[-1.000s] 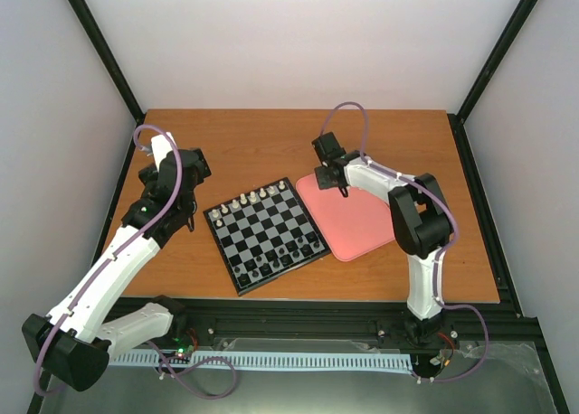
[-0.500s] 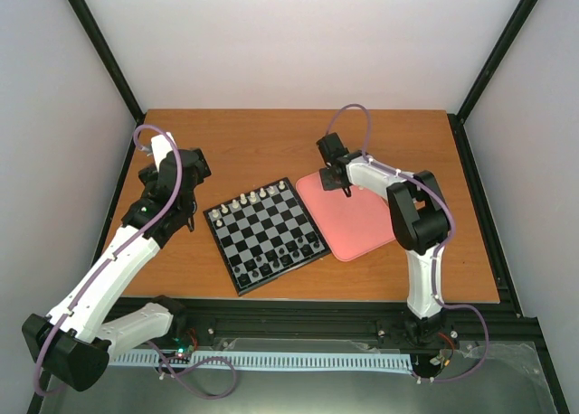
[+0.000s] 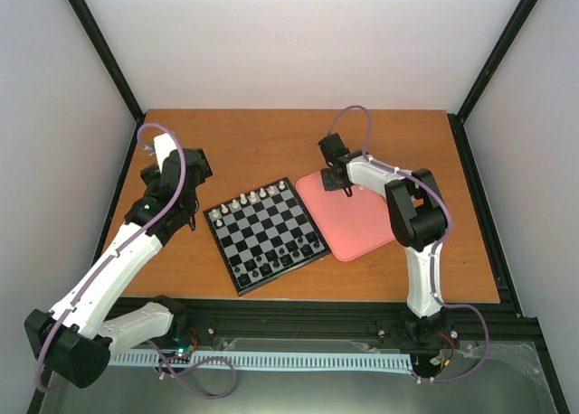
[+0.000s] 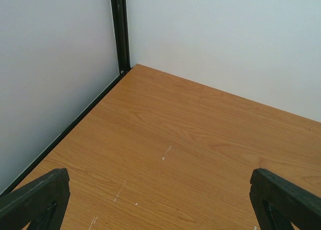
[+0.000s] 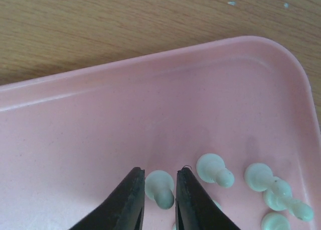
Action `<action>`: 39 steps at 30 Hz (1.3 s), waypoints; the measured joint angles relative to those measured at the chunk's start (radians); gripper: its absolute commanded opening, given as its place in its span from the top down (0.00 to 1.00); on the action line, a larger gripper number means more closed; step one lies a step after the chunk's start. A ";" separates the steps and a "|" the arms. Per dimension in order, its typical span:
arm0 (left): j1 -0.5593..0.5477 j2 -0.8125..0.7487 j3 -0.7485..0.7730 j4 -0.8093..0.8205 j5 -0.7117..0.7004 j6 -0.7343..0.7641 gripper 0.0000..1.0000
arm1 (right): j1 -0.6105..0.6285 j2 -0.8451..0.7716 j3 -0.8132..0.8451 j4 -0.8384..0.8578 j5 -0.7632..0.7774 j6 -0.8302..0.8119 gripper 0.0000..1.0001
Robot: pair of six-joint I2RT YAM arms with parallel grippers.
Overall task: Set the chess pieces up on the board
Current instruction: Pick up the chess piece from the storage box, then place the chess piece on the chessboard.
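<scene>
1. Pink tray (image 5: 75, 114) sits beneath my right gripper (image 5: 159, 172), which has edged slightly sideways and settled.
2. Its fingers (image 5: 131, 200) narrowly straddle one cream pawn (image 5: 160, 187); I cannot tell whether they grip it.
3. Pickup looks close; the board (image 3: 265, 235) lies leftward.

A wooden table (image 3: 271, 143) fills the middle of the top view, its orange-brown grain marked by a few pale scratches (image 4: 165, 153) in the left wrist view. A pink tray (image 3: 362, 224) with rounded corners lies right of centre, and its raised rim (image 5: 150, 69) curves across the right wrist view. Tiny dark chess figures (image 3: 282, 254) stand just below centre. White walls (image 3: 298, 43) close the upper frame between slanting black posts (image 3: 99, 48). A white ribbed strip (image 3: 271, 360) runs along the bottom.
</scene>
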 measured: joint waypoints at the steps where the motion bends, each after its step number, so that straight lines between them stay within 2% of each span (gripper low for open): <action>1: 0.000 0.001 0.000 0.000 0.000 0.000 0.00 | 0.000 0.000 0.000 0.001 0.000 -0.001 0.85; 6: 0.000 0.001 0.000 0.000 0.000 0.000 0.00 | 0.000 0.000 0.000 0.000 -0.004 -0.001 0.91; 14: 0.000 0.001 0.000 0.000 0.000 0.000 0.00 | 0.000 -0.009 -0.003 0.001 -0.024 -0.001 0.92; 21: 0.000 0.000 0.000 0.000 0.001 0.000 0.00 | 0.039 -0.121 -0.021 -0.006 -0.052 -0.003 0.92; 25: 0.000 -0.003 0.003 -0.002 0.001 0.000 0.00 | 0.115 -0.188 -0.018 -0.003 -0.067 -0.009 0.92; 30: 0.000 -0.026 0.005 -0.002 0.001 -0.001 0.00 | 0.246 -0.181 0.029 -0.011 -0.090 -0.013 0.92; 39: 0.000 -0.062 0.005 -0.021 0.000 -0.001 0.00 | 0.489 0.043 0.310 -0.045 -0.170 -0.041 0.92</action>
